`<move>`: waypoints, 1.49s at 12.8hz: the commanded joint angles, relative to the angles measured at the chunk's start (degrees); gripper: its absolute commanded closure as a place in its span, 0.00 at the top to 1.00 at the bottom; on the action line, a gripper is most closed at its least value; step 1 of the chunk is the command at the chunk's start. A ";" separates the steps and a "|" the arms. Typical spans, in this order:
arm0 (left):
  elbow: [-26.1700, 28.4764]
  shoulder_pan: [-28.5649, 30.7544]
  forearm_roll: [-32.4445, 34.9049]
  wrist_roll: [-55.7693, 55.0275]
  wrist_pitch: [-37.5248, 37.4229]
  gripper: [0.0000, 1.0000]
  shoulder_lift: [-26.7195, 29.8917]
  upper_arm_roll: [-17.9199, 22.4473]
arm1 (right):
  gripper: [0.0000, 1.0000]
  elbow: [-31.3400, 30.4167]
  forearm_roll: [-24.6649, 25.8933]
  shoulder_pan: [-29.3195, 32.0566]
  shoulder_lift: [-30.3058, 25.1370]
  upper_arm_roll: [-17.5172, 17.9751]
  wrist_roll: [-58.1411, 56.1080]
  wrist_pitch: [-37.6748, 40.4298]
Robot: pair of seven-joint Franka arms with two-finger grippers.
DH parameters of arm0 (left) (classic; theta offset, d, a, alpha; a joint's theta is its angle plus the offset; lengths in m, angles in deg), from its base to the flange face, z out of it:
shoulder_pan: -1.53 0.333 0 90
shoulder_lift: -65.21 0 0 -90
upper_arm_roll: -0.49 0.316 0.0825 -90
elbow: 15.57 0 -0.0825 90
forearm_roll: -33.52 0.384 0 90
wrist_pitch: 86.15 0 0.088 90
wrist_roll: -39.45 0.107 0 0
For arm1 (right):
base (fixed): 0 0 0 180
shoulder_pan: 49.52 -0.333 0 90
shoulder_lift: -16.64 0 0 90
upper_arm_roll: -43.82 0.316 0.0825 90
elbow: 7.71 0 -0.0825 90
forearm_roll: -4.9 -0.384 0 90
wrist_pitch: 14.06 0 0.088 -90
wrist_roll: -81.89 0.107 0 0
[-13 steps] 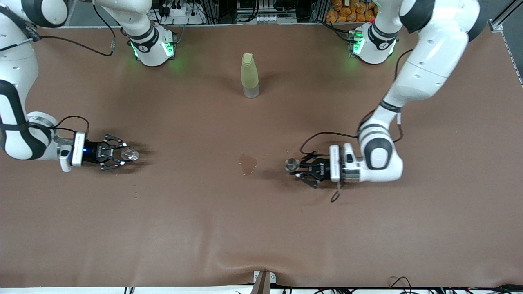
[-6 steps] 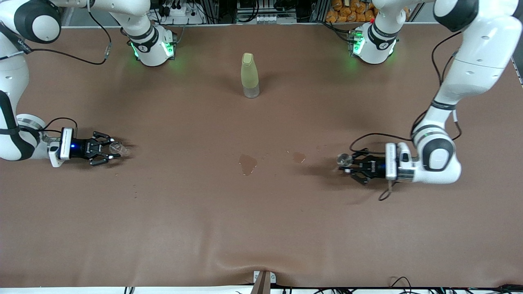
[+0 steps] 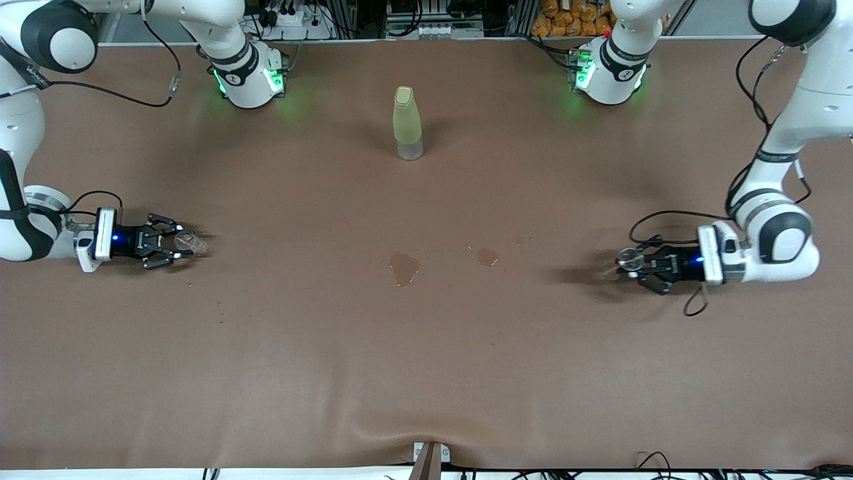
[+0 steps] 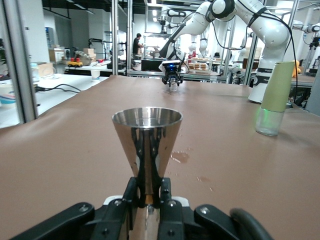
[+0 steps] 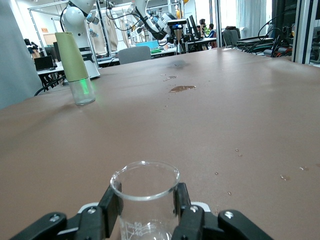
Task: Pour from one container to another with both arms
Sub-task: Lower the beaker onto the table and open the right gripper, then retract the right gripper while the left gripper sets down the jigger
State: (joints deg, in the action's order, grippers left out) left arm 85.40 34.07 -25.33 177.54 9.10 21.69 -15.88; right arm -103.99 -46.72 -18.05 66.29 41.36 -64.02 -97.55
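— What's changed?
— I've swung apart: my left gripper [image 3: 630, 263] is at the table's three o'clock, clamping the steel cone cup [image 4: 146, 135]; my right gripper [image 3: 176, 241], at nine, hugs the glass beaker [image 5: 145, 192].
— Meaning?
— Pouring looks finished; puddles [image 3: 404, 267] mark the centre.

Clamped upright between the black fingers [image 5: 111, 206] of the right gripper [image 5: 145, 212]: clear glass beaker [image 5: 145, 187]. On brown table [image 5: 260, 115], pale green bottle [image 5: 73, 65] at eleven o'clock, puddle [image 5: 181, 89] near twelve, droplets [image 5: 238, 150] toward two.

only the bottle [image 3: 408, 123] and two puddles [image 3: 404, 267] interrupt the table [image 3: 426, 367].
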 commanded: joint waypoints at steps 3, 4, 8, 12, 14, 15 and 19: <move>1.17 6.12 2.93 0.69 -2.61 0.00 -1.73 -0.50 | 1.00 1.89 1.44 1.57 0.54 1.06 5.19 2.62; 0.38 6.74 4.25 1.04 -2.61 0.00 -3.40 -0.41 | 1.00 1.89 1.44 1.49 0.01 0.97 7.46 4.11; -0.68 7.01 4.44 1.48 -2.61 0.00 -5.70 1.08 | 1.00 3.03 3.28 0.70 -6.47 0.97 22.38 6.75; -1.38 6.92 5.49 1.92 -2.52 0.00 -6.58 1.17 | 1.00 4.61 6.71 -1.67 -18.34 1.23 44.09 8.26; -1.47 6.84 5.58 1.92 -2.35 0.07 -6.84 1.17 | 1.00 5.05 7.58 -4.39 -22.38 1.06 54.01 7.04; -1.47 6.84 5.58 1.92 -2.26 0.11 -6.84 1.17 | 1.00 5.23 9.42 -6.40 -25.10 1.06 59.81 3.46; -2.17 6.57 5.58 1.92 -2.17 0.28 -7.81 1.17 | 1.00 5.23 17.68 -13.00 -32.85 1.23 77.75 -5.01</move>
State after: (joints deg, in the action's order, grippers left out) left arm 84.78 40.60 -20.79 178.97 7.33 15.09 -14.43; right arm -97.46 -32.45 -29.15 36.98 42.80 7.21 -100.75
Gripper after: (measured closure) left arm 0.758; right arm 0.000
